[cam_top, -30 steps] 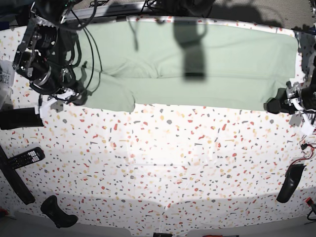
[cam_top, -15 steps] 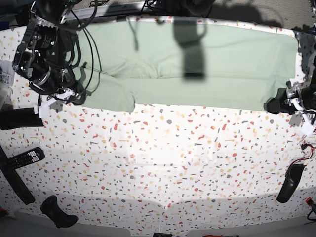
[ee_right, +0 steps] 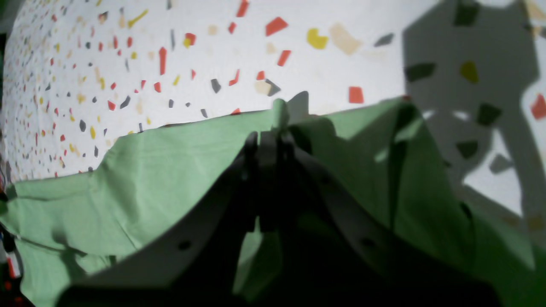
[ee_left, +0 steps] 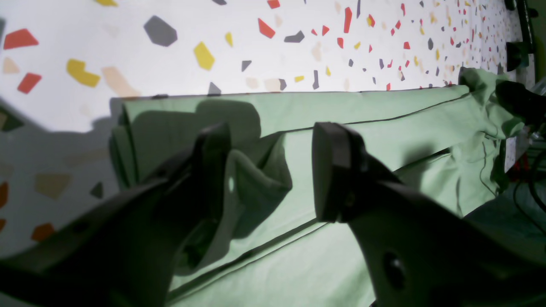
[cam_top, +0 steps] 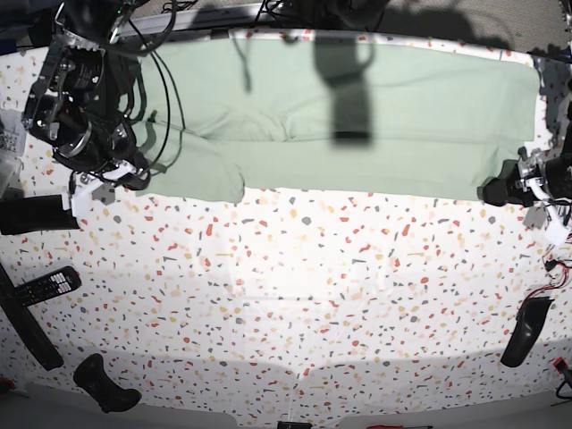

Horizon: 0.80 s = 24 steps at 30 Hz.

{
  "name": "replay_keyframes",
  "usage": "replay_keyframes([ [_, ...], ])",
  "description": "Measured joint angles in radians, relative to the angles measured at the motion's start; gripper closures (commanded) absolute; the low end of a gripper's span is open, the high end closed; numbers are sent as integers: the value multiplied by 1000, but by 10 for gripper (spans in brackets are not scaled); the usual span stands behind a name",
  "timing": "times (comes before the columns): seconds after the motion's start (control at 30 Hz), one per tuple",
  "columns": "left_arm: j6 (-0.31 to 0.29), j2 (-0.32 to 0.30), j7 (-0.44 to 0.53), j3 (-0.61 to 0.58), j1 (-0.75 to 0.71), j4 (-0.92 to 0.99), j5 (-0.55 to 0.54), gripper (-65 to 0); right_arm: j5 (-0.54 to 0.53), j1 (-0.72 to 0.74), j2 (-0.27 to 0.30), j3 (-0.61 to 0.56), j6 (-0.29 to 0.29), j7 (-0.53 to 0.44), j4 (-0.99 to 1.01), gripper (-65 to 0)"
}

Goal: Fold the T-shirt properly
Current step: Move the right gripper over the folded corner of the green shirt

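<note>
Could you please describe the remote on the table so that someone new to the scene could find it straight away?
Start at the speckled table and leave the green T-shirt spread along its far edge. Go to the base view's left border, about two thirds of the way down: the remote lies there at a slant. Unlike the plain black items nearby, its face carries rows of small buttons.

The T-shirt [cam_top: 357,116] is soft matt cloth, pale green, with a fine weave and stitched hems. The table [cam_top: 295,304] has a smooth white top with coloured terrazzo specks and a light sheen at 6 o'clock. The fingers [ee_left: 337,170] of the left gripper [ee_left: 268,170] look like matt black plastic.
</note>
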<state>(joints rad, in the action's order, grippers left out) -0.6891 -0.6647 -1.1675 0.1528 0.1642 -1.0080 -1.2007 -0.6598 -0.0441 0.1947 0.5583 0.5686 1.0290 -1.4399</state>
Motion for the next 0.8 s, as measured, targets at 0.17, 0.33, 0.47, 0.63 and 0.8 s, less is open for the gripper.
replay_keyframes([
  [0.17,0,0,0,0,0,0,0,-284,0,0,0,0,55,0,0,0],
  [0.33,0,0,0,0,0,0,0,-284,0,0,0,0,105,51,0,0],
  [0.47,0,0,0,0,0,0,0,-284,0,0,0,0,105,87,0,0],
  [0.63,0,0,0,0,0,0,0,-284,-6,-6,2,-26,106,82,-18,0],
  [0.8,0,0,0,0,0,0,0,-284,-9,-6,5,-132,106,80,-89,0],
])
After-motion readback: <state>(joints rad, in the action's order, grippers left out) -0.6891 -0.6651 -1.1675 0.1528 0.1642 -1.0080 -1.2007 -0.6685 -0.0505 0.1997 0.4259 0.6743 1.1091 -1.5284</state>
